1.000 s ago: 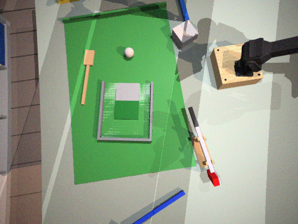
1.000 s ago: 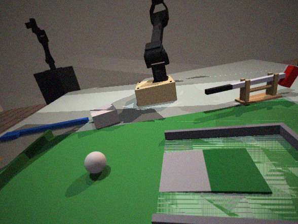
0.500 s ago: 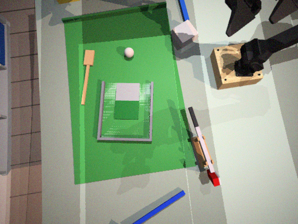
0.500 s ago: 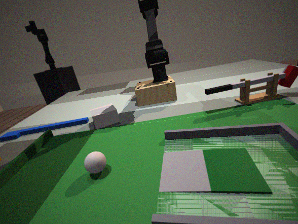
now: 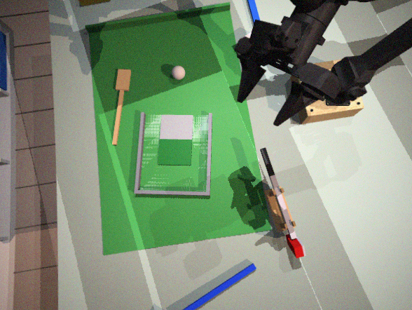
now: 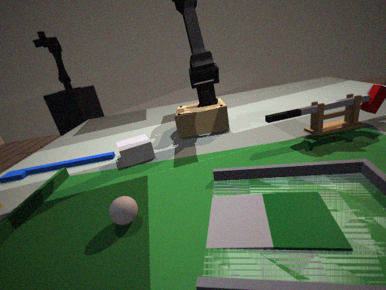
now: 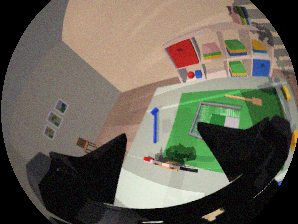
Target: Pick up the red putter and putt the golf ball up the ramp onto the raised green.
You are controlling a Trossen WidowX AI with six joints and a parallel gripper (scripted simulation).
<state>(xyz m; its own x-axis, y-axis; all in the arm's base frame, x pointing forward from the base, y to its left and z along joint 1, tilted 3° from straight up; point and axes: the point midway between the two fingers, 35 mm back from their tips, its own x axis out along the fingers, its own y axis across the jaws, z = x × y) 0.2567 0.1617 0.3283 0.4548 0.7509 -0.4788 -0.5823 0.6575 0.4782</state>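
The red putter [image 5: 283,203] [image 6: 328,105] [image 7: 166,161] lies across a small wooden stand [image 5: 274,210] [image 6: 331,123] just off the right edge of the green mat [image 5: 119,217] [image 6: 177,184]. Its red head is at the near end and its black grip at the far end. The golf ball [image 5: 178,72] [image 6: 123,210] rests on the mat, beyond the grey ramp [image 5: 176,127] [image 6: 237,221]. The ramp leads to the raised green [image 5: 174,151] [image 6: 303,220] inside a grey wall [image 5: 209,151] [image 6: 285,168]. My gripper [image 5: 258,112] [image 7: 162,132] is open and empty, high above the table, well apart from the putter.
The arm's wooden base block [image 5: 333,112] [image 6: 200,119] stands right of the mat. A wooden paddle [image 5: 120,102] lies on the mat's left side. A grey cube [image 6: 134,151] and a blue bar [image 6: 59,164] lie at the far edge. Another blue bar [image 5: 221,285] lies in front.
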